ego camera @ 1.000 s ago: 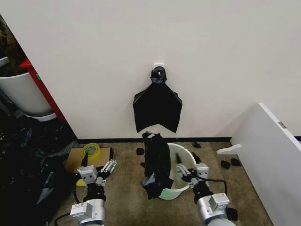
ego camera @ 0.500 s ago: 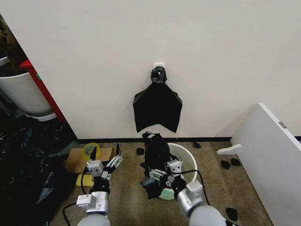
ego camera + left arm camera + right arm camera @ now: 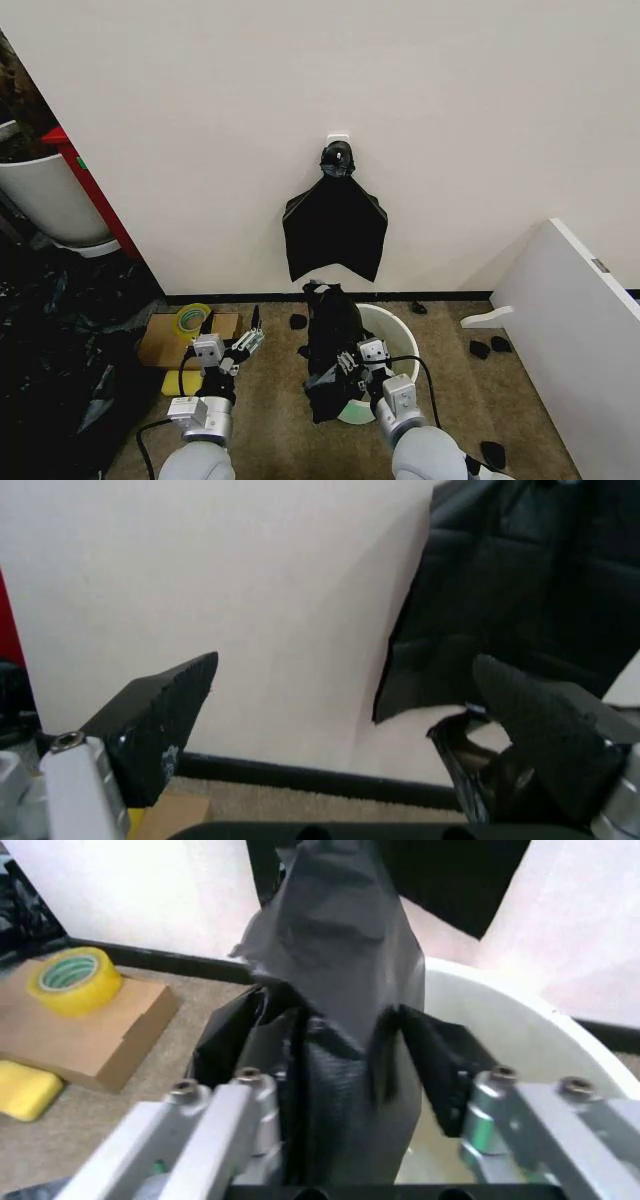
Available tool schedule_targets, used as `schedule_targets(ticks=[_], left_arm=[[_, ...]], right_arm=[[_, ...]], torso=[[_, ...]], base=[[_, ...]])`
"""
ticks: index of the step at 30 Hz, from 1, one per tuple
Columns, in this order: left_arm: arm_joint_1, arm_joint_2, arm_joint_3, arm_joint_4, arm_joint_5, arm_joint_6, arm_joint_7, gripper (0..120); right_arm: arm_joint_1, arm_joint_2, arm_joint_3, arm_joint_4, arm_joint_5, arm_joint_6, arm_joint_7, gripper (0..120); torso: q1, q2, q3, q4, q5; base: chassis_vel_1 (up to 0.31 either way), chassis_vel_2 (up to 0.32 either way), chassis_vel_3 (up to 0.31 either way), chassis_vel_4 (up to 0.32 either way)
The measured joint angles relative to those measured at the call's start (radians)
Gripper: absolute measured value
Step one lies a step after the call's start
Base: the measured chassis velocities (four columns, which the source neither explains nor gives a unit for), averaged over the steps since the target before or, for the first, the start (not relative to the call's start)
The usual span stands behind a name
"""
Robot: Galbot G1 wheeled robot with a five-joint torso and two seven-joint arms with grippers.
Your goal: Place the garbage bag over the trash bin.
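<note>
Right gripper (image 3: 350, 362) reaching into the draped bag.

Its jaws are spread around the garbage bag (image 3: 330, 340), which hangs over the near-left rim of the trash bin (image 3: 405, 345). The left gripper (image 3: 235, 345) hovers spread and empty beside it. Farther back, a black bundle (image 3: 335, 235) hangs on the wall.

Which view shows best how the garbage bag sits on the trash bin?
Right wrist view: the garbage bag fills the foreground, draped over the trash bin rim. Head view shows it smaller; left wrist view catches only an edge.
</note>
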Motion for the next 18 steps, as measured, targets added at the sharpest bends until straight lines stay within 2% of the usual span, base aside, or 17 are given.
schedule_targets(ticks=[2, 3, 7, 8, 10, 12, 13, 17, 18], left_arm=[[0.001, 0.01, 0.007, 0.003, -0.002, 0.026, 0.0, 100], [0.001, 0.01, 0.007, 0.003, -0.002, 0.026, 0.0, 100], [-0.001, 0.048, 0.019, 0.008, -0.033, 0.076, 0.019, 100], [-0.001, 0.048, 0.019, 0.008, -0.033, 0.076, 0.019, 100], [-0.016, 0.093, 0.032, -0.011, -0.124, 0.168, 0.045, 100], [-0.023, 0.12, 0.038, -0.034, -0.205, 0.249, 0.079, 100], [-0.023, 0.12, 0.038, -0.034, -0.205, 0.249, 0.079, 100], [-0.082, 0.171, 0.059, -0.069, -0.373, 0.434, 0.153, 100], [-0.082, 0.171, 0.059, -0.069, -0.373, 0.434, 0.153, 100]], right_arm=[[-0.012, -0.006, 0.013, 0.016, 0.024, 0.003, 0.001, 24], [-0.012, -0.006, 0.013, 0.016, 0.024, 0.003, 0.001, 24], [-0.026, -0.012, 0.048, 0.021, 0.036, 0.028, -0.002, 6], [-0.026, -0.012, 0.048, 0.021, 0.036, 0.028, -0.002, 6], [-0.037, -0.012, 0.069, 0.011, 0.043, 0.047, -0.006, 0], [-0.038, -0.011, 0.063, 0.007, 0.053, 0.05, -0.008, 0], [-0.038, -0.011, 0.063, 0.007, 0.053, 0.05, -0.008, 0], [-0.03, 0.009, 0.039, 0.0, 0.076, 0.051, -0.013, 0], [-0.03, 0.009, 0.039, 0.0, 0.076, 0.051, -0.013, 0]], torso=[[0.0, 0.0, 0.0, 0.0, 0.0], [0.0, 0.0, 0.0, 0.0, 0.0], [0.0, 0.0, 0.0, 0.0001, -0.0001], [0.0, 0.0, 0.0, 0.0001, -0.0001], [0.0, 0.0, 0.0, 0.0, 0.0001], [0.0, 0.0, 0.0, -0.0002, -0.0001], [0.0, 0.0, 0.0, -0.0002, -0.0001], [0.0, 0.0, 0.0, 0.0002, -0.0001], [0.0, 0.0, 0.0, 0.0002, -0.0001]], base=[[0.0, 0.0, 0.0, 0.0], [0.0, 0.0, 0.0, 0.0], [0.0, 0.0, 0.0, 0.0], [0.0, 0.0, 0.0, 0.0], [0.0, 0.0, 0.0, 0.0], [0.0, 0.0, 0.0, 0.0], [0.0, 0.0, 0.0, 0.0], [0.0, 0.0, 0.0, 0.0], [0.0, 0.0, 0.0, 0.0]])
